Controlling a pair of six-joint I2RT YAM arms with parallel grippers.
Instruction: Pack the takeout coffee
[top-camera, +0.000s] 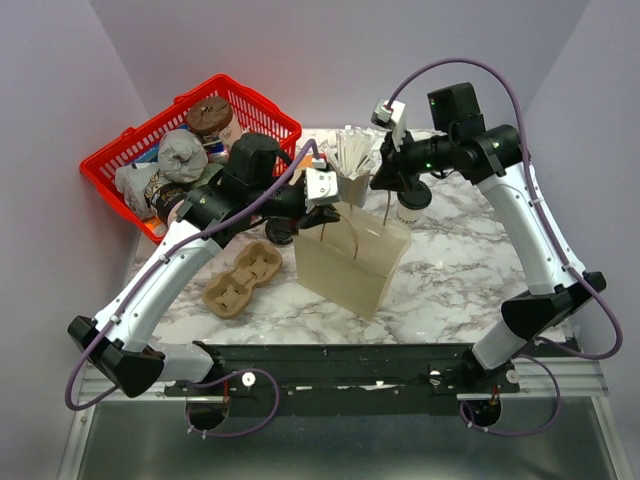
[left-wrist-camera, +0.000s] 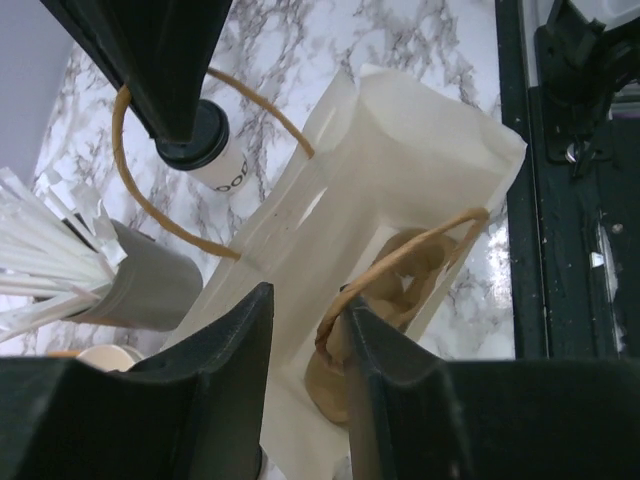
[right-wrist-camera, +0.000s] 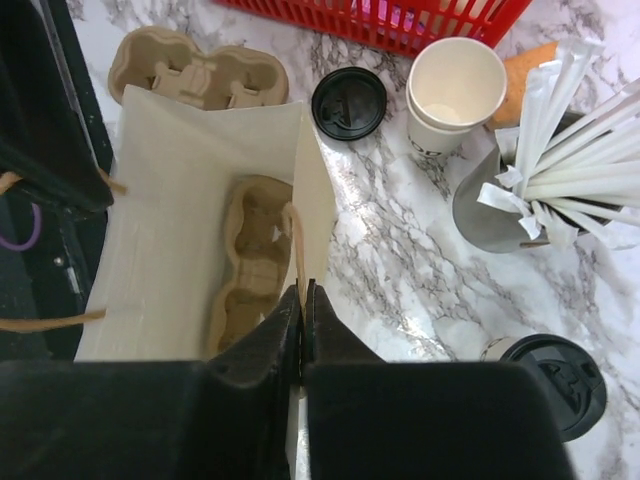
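Note:
The takeout coffee (right-wrist-camera: 550, 380), a cream cup with a black lid, stands on the marble to the right of the paper bag (top-camera: 350, 260). It also shows in the left wrist view (left-wrist-camera: 205, 150) and, partly under the right arm, in the top view (top-camera: 410, 208). My right gripper (right-wrist-camera: 303, 290) is shut on the bag's twine handle (right-wrist-camera: 295, 235) at the right wall. My left gripper (left-wrist-camera: 305, 310) is nearly shut above the bag's mouth, and the other handle (left-wrist-camera: 400, 262) is held between its fingers. A cardboard cup carrier (right-wrist-camera: 255, 260) lies inside the bag.
A second carrier (top-camera: 243, 280) lies left of the bag. Behind the bag are a loose black lid (right-wrist-camera: 348, 102), a stack of cream cups (right-wrist-camera: 455, 90) and a grey cup of white sticks (right-wrist-camera: 500, 210). A red basket (top-camera: 190, 150) of packets stands at the back left.

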